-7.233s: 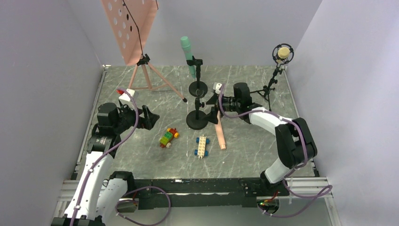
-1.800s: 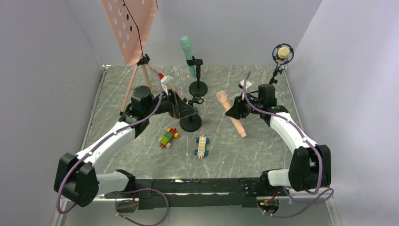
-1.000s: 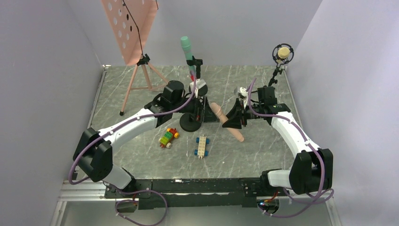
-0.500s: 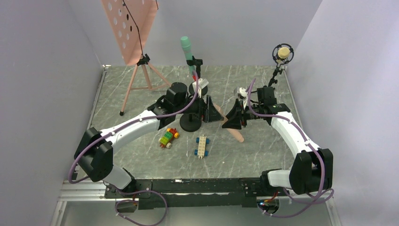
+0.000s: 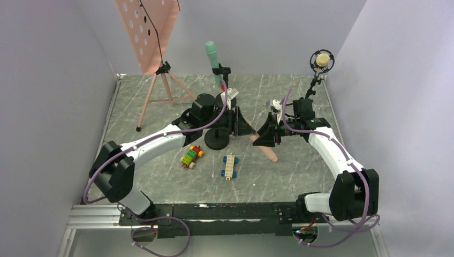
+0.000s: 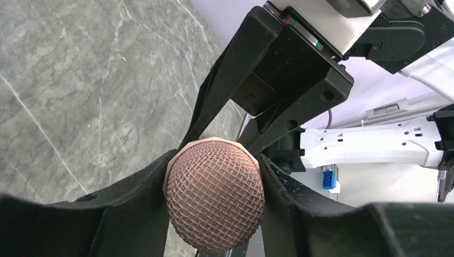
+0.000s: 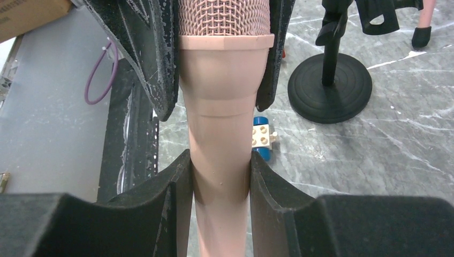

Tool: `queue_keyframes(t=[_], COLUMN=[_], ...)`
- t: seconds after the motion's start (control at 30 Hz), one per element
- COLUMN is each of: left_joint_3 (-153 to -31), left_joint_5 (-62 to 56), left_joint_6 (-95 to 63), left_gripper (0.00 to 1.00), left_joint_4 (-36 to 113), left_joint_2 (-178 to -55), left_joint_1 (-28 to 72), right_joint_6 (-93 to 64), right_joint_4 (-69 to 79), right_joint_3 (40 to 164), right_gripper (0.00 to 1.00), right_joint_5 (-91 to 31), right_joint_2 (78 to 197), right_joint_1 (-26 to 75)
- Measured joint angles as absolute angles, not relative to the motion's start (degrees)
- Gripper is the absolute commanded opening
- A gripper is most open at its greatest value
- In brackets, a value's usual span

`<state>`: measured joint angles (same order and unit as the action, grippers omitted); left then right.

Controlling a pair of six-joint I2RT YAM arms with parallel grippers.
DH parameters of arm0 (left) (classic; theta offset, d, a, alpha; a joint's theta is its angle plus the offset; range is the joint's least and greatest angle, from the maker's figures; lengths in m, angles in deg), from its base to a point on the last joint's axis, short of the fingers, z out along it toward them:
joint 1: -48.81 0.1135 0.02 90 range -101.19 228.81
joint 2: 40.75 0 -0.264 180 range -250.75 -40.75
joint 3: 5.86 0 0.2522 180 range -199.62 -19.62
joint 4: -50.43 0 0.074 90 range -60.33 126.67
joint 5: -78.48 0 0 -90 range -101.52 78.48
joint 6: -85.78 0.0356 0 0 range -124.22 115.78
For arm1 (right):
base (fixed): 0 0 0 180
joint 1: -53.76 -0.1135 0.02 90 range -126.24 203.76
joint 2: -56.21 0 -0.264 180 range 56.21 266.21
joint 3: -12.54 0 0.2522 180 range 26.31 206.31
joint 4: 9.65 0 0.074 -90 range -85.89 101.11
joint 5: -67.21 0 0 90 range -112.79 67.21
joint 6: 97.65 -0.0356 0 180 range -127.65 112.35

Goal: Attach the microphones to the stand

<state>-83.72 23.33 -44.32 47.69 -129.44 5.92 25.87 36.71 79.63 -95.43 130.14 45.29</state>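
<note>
The salmon pink microphone [image 7: 220,112] hangs tilted above the table between both grippers. My right gripper [image 7: 219,160] is shut on its body, and its tail [image 5: 271,154] points down to the near right. My left gripper [image 6: 215,160] is shut on the mesh head [image 6: 214,203], both fingers pressing its sides. In the top view the left gripper [image 5: 242,126] faces the right gripper [image 5: 265,136]. An empty black stand [image 5: 217,139] stands just left of them. The mint green microphone [image 5: 213,60] sits in the rear stand [image 5: 225,99]. The tan-yellow microphone [image 5: 322,59] sits in a ring mount at the back right.
A pink perforated music stand [image 5: 147,32] on a tripod stands at the back left. Two toy-brick cars lie near the front, one multicoloured [image 5: 191,156] and one cream with blue wheels [image 5: 229,166]. Grey walls enclose the table on three sides.
The left gripper's jaws have closed from wide open onto the pink microphone's head. The right arm has gripped the microphone and lifted it.
</note>
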Motion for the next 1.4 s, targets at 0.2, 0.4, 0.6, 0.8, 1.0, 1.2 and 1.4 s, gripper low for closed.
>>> queue_keyframes(t=[0.2, 0.4, 0.6, 0.8, 1.0, 1.2, 1.4], left_joint_3=[-83.72, -83.72, -83.74, -83.72, -84.05, -90.65, -99.72], left_joint_5=[23.36, 23.33, 22.92, 21.80, 18.81, 15.51, 14.07], left_joint_6=[-44.40, -43.66, -37.76, -32.27, -26.68, -21.26, -17.69], left_gripper=[0.14, 0.06, 0.04, 0.04, 0.03, 0.03, 0.03], left_joint_4=[47.98, 47.61, 41.46, 34.23, 24.85, 12.63, 6.43], left_joint_2=[-129.64, -129.57, -127.10, -120.50, -111.34, -105.81, -105.05], left_joint_1=[5.92, 5.92, 5.98, 7.56, 10.20, 14.31, 19.51], right_joint_6=[25.91, 26.13, 25.91, 28.93, 31.22, 27.36, 33.06], right_joint_4=[36.86, 36.99, 37.14, 40.07, 42.54, 38.59, 34.65], right_joint_3=[79.63, 79.63, 79.63, 80.59, 82.66, 84.48, 90.66], right_gripper=[0.10, 0.53, 0.96, 1.00, 1.00, 1.00, 0.90], right_joint_5=[-95.54, -95.45, -95.56, -95.50, -94.45, -85.40, -84.65], right_joint_2=[130.25, 130.25, 130.25, 130.25, 130.23, 130.06, 136.81], right_joint_1=[45.29, 45.29, 45.16, 45.14, 45.66, 46.97, 46.47])
